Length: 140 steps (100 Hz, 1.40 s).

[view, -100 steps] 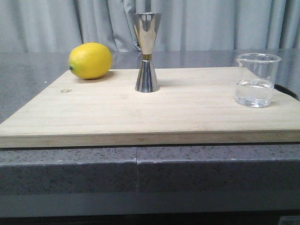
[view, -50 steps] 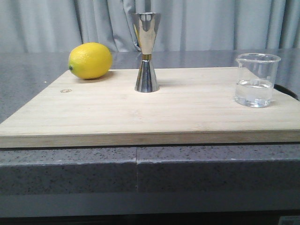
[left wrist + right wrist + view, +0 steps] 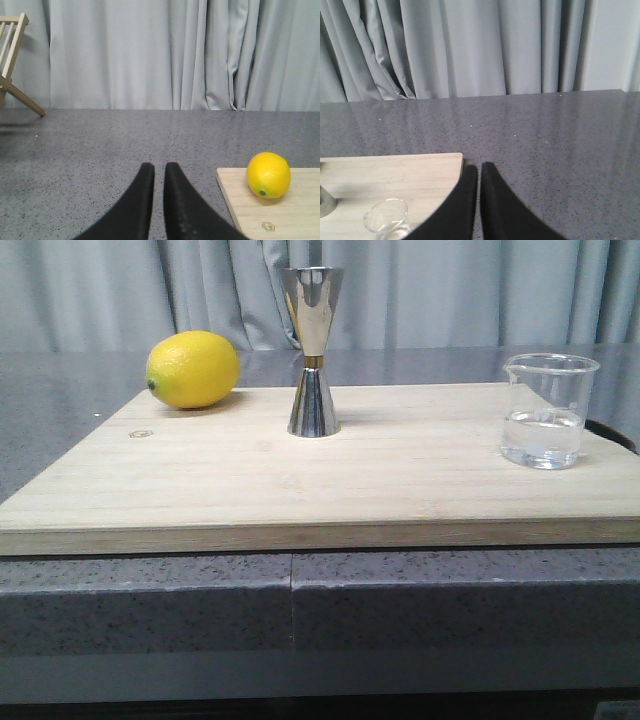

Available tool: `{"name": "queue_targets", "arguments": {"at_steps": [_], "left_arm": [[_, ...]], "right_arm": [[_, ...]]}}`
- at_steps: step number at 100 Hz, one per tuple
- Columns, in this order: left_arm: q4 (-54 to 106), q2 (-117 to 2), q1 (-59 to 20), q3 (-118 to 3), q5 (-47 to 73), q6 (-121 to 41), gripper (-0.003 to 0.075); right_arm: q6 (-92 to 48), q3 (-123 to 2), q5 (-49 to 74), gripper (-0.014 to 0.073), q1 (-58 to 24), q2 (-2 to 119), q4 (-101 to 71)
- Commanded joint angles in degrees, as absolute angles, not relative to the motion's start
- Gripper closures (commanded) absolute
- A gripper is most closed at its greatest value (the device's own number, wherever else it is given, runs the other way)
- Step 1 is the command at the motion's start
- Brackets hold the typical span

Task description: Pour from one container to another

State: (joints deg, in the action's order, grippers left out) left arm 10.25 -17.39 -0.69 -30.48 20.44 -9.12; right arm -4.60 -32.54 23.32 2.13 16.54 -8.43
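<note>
The clear glass beaker (image 3: 548,410), holding some clear liquid, stands upright at the right end of the wooden board (image 3: 300,490). Its rim also shows in the right wrist view (image 3: 386,220). The steel jigger (image 3: 313,350) with a gold waist band stands upright at the board's far middle; a sliver of its base (image 3: 325,199) shows in the right wrist view. My left gripper (image 3: 159,167) is shut and empty over the grey counter, left of the board. My right gripper (image 3: 479,166) is shut and empty just past the board's right corner, beside the beaker. Neither gripper appears in the front view.
A yellow lemon (image 3: 192,369) lies at the board's far left corner, also in the left wrist view (image 3: 268,175). A wooden rack (image 3: 12,60) stands on the grey counter (image 3: 100,145) far to the left. Grey curtains hang behind.
</note>
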Motion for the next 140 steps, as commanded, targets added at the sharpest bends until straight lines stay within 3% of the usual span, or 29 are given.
{"name": "queue_targets", "arguments": {"at_steps": [1,11,18,23,70,96,113,140], "left_arm": [[10.50,-18.35,-0.57,-32.54,15.63,-8.78,0.0533],[10.50,-18.35,-0.57,-32.54,15.63,-8.78,0.0271],[10.81,-18.35,-0.57,-32.54,14.80,-8.78,0.0159],[11.06,-18.35,-0.57,-32.54,14.69,-8.78,0.0129],[11.28,-18.35,-0.57,-32.54,14.47,-8.78,0.0211],[11.28,-18.35,-0.57,-32.68,15.55,-8.78,0.0192],[11.28,-21.50,-0.57,-36.87,24.45,-8.95,0.0183],[21.22,-33.90,-0.57,-45.86,38.97,-23.10,0.0185]], "right_arm": [[-4.56,-34.54,18.55,0.0448,2.35,17.68,-8.15],[-4.56,-34.54,18.55,0.0237,2.35,17.68,-7.05],[-4.56,-34.54,18.65,0.0134,2.35,17.68,-6.76],[-4.56,-34.54,18.65,0.0098,2.35,17.68,-6.76],[-4.56,-34.54,18.77,0.0090,2.35,17.68,-6.89],[-4.56,-34.54,19.16,0.0055,2.35,17.68,-6.99],[-4.56,-34.72,21.17,-0.0048,2.35,18.90,-6.99],[-4.56,-34.77,26.28,-0.0048,2.35,22.74,-6.99]]}}
